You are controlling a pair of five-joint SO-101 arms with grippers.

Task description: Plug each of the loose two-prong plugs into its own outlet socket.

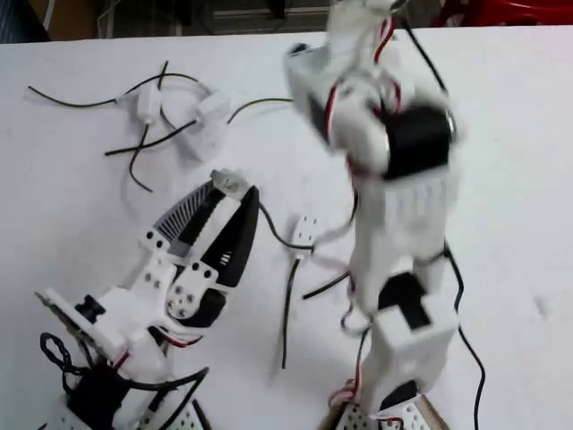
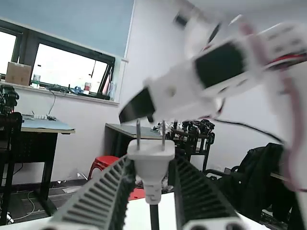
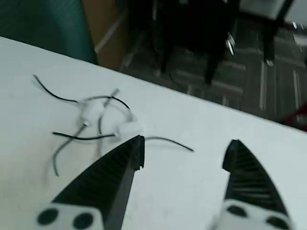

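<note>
Left tool [image 2: 151, 162] pinching a white two-prong plastic plug [image 2: 151, 152] by its body between ribbed black fingers [image 2: 108, 189], metal prongs pointing away from the wrist, thin black cord [image 2: 154, 218] trailing back between the fingers. Aimed out across the room rather than down at the white tabletop [image 1: 501, 134] (window and desks behind it in the left wrist view); placed low at the near left in the high view. Right tool [image 3: 187, 143] spread wide, gripping nothing, hovering above the tabletop.

Further out: a small white plastic block [image 1: 304, 233] with its own black wire [image 1: 287, 309], lying on the tabletop between the two arms. Well apart, at the far left, a cluster of two white plastic connector pieces [image 1: 210, 116] amid loose black leads [image 1: 152, 141], also visible beyond the right tool's fingertips.

Likely trouble from here: plug twisting in the ribbed grip on meeting a socket face, being held only by its sides; prongs missing the slots if not squared up first; a light, unanchored socket sliding away under the push unless pinned by the right tool; trailing cord snagging on an arm.

Outlet sockets versus plugs among the white pieces at the far left: impossible to tell apart, no slots or prongs legible on them. Right arm's upper part hard to make out in the high view, hiding some tabletop and wire behind it.
</note>
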